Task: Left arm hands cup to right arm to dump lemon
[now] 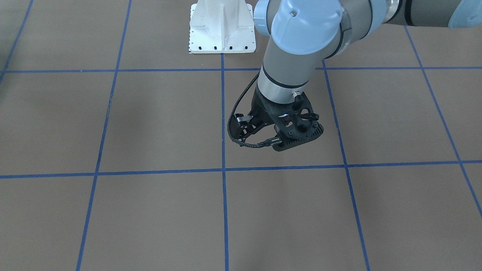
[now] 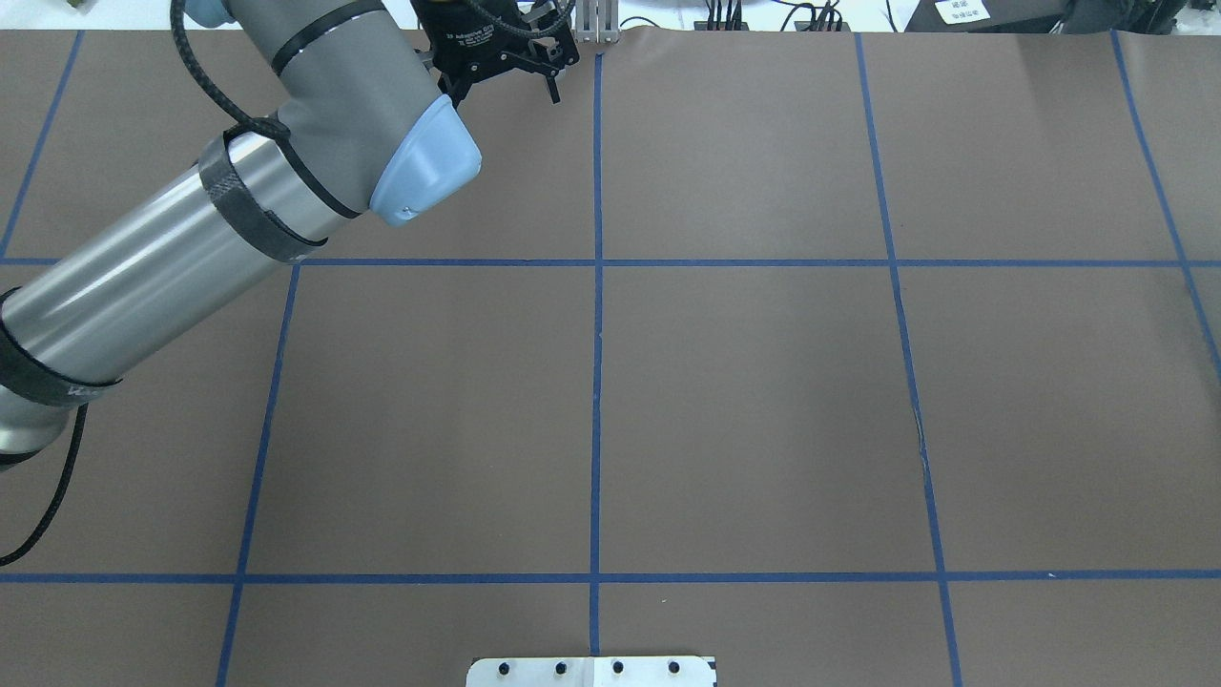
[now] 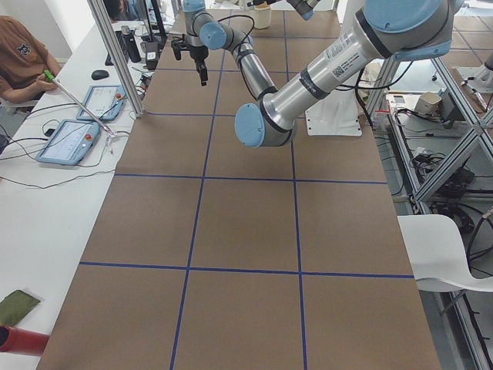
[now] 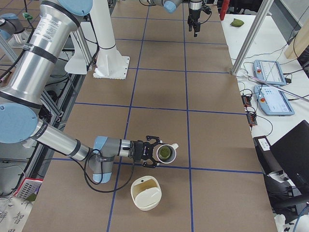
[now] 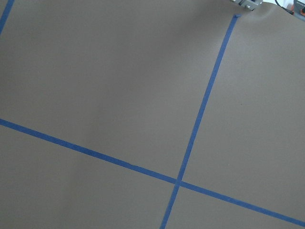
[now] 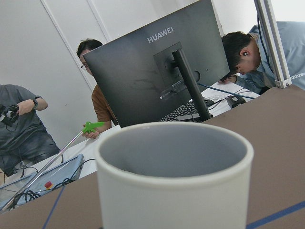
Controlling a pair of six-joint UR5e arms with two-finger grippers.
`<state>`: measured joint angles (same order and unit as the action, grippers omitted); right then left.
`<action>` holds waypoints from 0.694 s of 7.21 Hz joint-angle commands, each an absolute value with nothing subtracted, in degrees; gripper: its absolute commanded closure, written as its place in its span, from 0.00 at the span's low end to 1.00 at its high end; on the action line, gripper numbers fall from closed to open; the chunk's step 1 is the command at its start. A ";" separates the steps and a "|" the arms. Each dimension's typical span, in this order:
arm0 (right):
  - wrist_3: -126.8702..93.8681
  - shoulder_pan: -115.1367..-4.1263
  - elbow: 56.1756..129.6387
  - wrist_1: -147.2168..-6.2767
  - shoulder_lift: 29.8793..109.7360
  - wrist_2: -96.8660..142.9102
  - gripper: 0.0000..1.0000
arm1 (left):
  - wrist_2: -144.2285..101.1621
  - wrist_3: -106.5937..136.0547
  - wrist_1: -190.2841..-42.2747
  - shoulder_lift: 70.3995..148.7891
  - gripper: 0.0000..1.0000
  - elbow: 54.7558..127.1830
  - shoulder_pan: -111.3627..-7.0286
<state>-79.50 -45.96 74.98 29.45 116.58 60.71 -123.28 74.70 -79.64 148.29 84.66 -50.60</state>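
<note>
Cream-white cup [image 6: 176, 191], lemon [image 4: 164, 153] inside, is held in the right tool [image 4: 155, 152], near a white bowl [image 4: 145, 207]. The left tool [image 2: 506, 93] hangs released, empty. Handover looks done; dumping remains.
</note>
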 commanded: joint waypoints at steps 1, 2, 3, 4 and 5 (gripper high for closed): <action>-90.73 -46.05 74.53 33.30 119.18 61.96 0.95 | -123.22 74.79 -79.54 148.36 0.00 84.81 -50.54; -97.84 -46.05 74.01 35.75 120.75 63.01 0.95 | -123.22 75.06 -79.45 148.36 0.00 84.90 -50.54; -102.52 -46.05 70.26 40.12 120.85 64.06 0.95 | -123.14 75.06 -79.45 148.36 0.00 84.90 -50.54; -104.83 -46.05 69.09 42.43 120.76 64.51 0.94 | -123.13 74.97 -79.45 148.36 0.00 84.82 -50.54; -111.12 -45.97 69.08 42.62 120.50 64.95 0.94 | -123.13 74.97 -79.45 148.36 0.00 84.90 -50.62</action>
